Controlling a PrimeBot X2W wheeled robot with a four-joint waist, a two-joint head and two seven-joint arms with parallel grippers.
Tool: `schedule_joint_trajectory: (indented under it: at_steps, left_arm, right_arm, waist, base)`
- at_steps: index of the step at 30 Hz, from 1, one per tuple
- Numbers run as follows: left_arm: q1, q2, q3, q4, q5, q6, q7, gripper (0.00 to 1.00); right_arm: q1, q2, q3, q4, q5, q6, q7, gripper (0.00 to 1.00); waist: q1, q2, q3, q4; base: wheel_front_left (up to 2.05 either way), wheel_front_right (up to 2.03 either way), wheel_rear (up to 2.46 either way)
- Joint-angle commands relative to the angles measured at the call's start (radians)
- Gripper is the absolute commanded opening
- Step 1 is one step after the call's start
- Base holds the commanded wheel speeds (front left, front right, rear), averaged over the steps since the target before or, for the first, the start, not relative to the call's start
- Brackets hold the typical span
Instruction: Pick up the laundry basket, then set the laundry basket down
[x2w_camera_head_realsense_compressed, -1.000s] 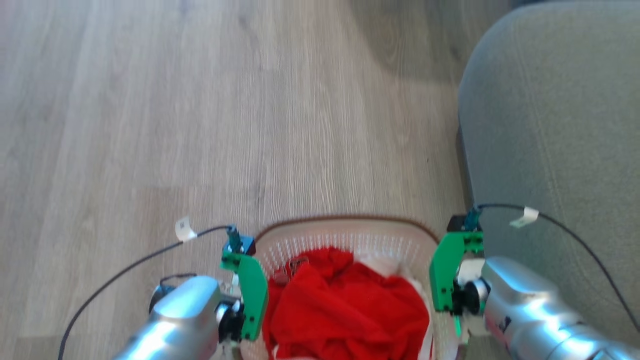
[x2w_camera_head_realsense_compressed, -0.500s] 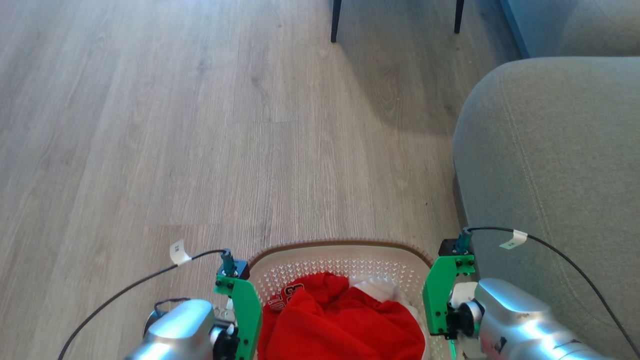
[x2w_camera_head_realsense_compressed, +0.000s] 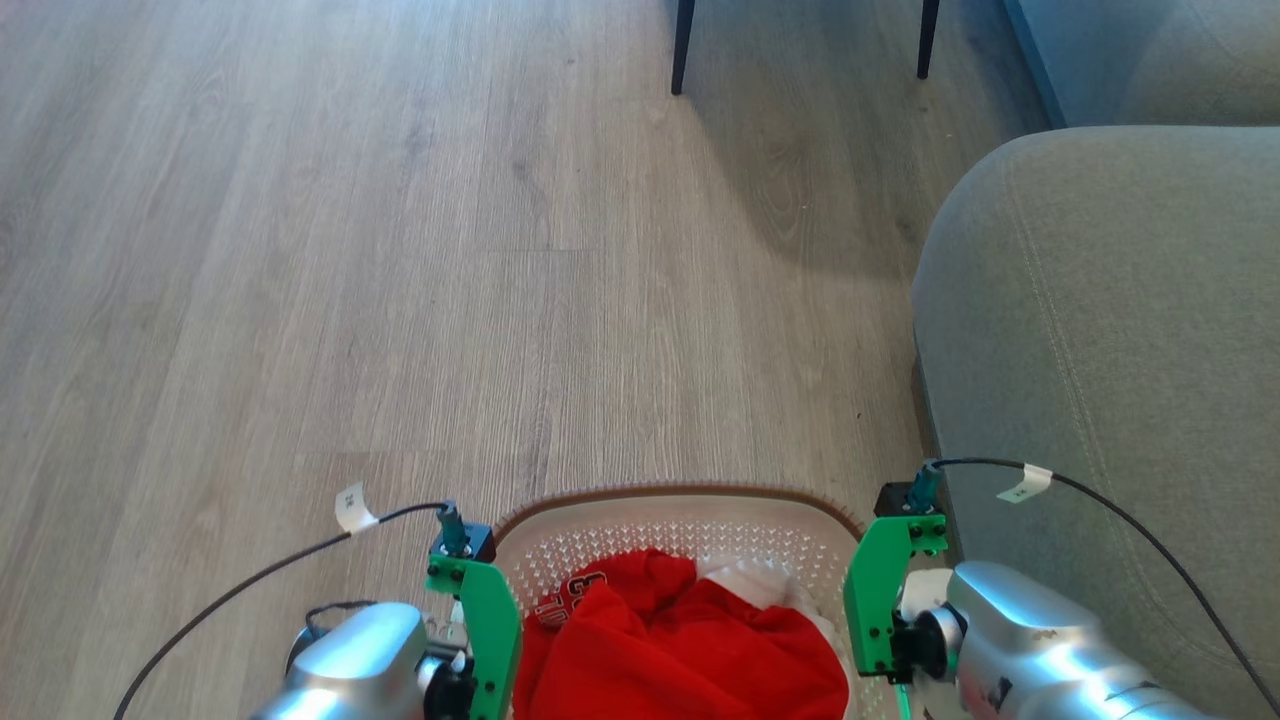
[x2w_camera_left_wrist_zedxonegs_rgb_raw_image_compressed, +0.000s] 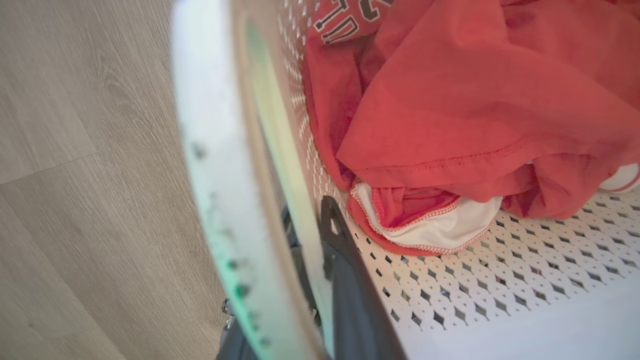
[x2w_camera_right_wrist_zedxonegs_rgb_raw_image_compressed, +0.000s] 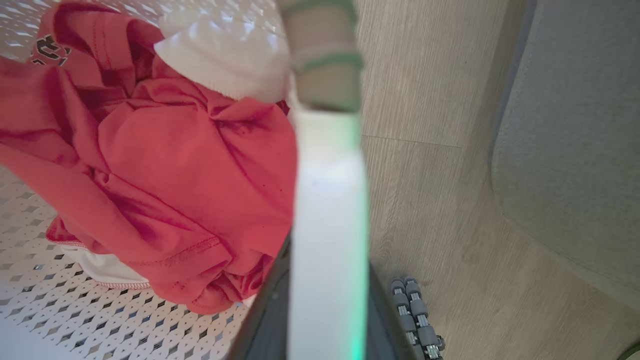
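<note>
Either side of laundry basket (x2w_camera_head_realsense_compressed: 680, 503): left pincer (x2w_camera_left_wrist_zedxonegs_rgb_raw_image_compressed: 309, 227), right pincer (x2w_camera_right_wrist_zedxonegs_rgb_raw_image_compressed: 325, 290) clenched on rim (forearms (x2w_camera_head_realsense_compressed: 1040, 640) low).

Head view: the basket (x2w_camera_head_realsense_compressed: 680, 505) runs off the bottom edge, near half out of frame. Left wrist: its rim (x2w_camera_left_wrist_zedxonegs_rgb_raw_image_compressed: 215, 175) is a pale blur, the left gripper (x2w_camera_left_wrist_zedxonegs_rgb_raw_image_compressed: 312, 240) shows one dark finger, the outer one tucked behind. The right gripper (x2w_camera_right_wrist_zedxonegs_rgb_raw_image_compressed: 327, 280) sits mostly behind the smeared handle (x2w_camera_right_wrist_zedxonegs_rgb_raw_image_compressed: 327, 200). Shirt (x2w_camera_head_realsense_compressed: 690, 660) lettering is folded, unreadable.

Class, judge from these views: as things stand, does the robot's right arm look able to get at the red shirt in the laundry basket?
Probably not: the right gripper is clamped on the laundry basket's side, so it is occupied, though the red shirt lies close beside it.
</note>
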Motion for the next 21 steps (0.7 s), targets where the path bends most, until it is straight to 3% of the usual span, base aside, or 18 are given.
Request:
schedule_joint_trajectory:
  at_steps: [1,21]
  left_arm:
    - [-0.053,0.013,-0.006,-0.010,0.013,-0.007,-0.005,0.00]
    - [-0.057,0.010,-0.013,-0.007,0.007,-0.007,-0.003,0.00]
  right_arm:
    - [-0.019,0.010,0.024,-0.025,-0.004,0.008,-0.014,0.00]
    - [-0.031,0.010,0.070,-0.011,0.031,0.008,-0.024,0.00]
  waist:
    - [0.0001,-0.0001,-0.001,-0.001]
    - [0.0001,-0.0001,-0.005,-0.002]
  base:
    - [0.00,0.00,0.00]
    - [0.00,0.00,0.00]
